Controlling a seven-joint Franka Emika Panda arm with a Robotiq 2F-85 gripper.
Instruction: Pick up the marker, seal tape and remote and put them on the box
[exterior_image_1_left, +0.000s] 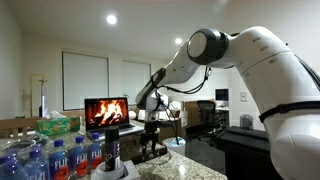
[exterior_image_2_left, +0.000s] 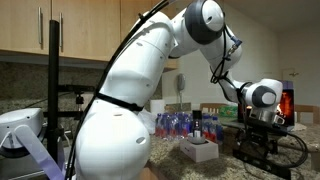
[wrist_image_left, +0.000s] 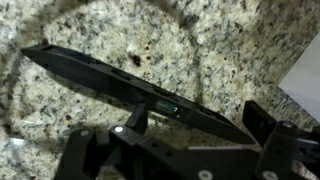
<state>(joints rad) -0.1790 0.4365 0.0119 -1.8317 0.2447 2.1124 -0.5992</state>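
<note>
Remote (wrist_image_left: 100, 75), lwr end behind fingers (wrist_image_left: 262, 122), blurry

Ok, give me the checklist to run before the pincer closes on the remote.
1. The remote lies flat and alone on the granite counter: ok.
2. The pincer is open and holds nothing: ok.
3. The remote sits squarely between the jaws: cannot tell; one finger overlaps its near edge in the wrist view.
4. The pincer is low enough to grip: cannot tell.
5. The drop place is in sight: cannot tell; only a white corner shows at the edge of the wrist view.
</note>
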